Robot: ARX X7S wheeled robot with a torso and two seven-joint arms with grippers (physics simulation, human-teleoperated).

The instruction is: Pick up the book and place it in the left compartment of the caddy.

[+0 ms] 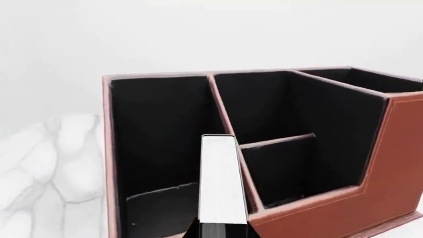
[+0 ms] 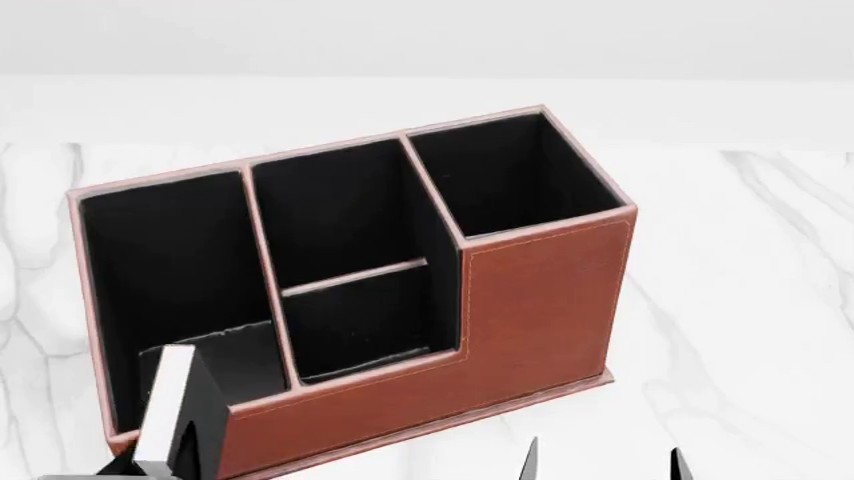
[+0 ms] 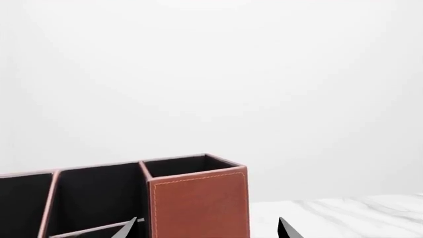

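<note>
The left gripper (image 2: 167, 462) is clamped on the book (image 2: 170, 405), holding it upright with its white page edge showing, right over the near rim of the left compartment (image 2: 167, 270) of the caddy (image 2: 534, 300). The right gripper (image 2: 603, 465) is wide open with nothing in it, near the caddy's front on the marble table (image 2: 747, 300).

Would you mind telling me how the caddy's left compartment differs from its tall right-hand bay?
The left compartment is long and narrow with a low front rim; the tall bay is squarish, behind a higher front wall. The book, held by the left gripper, stands at the left compartment; the tall bay looks empty. Both are black-lined.
</note>
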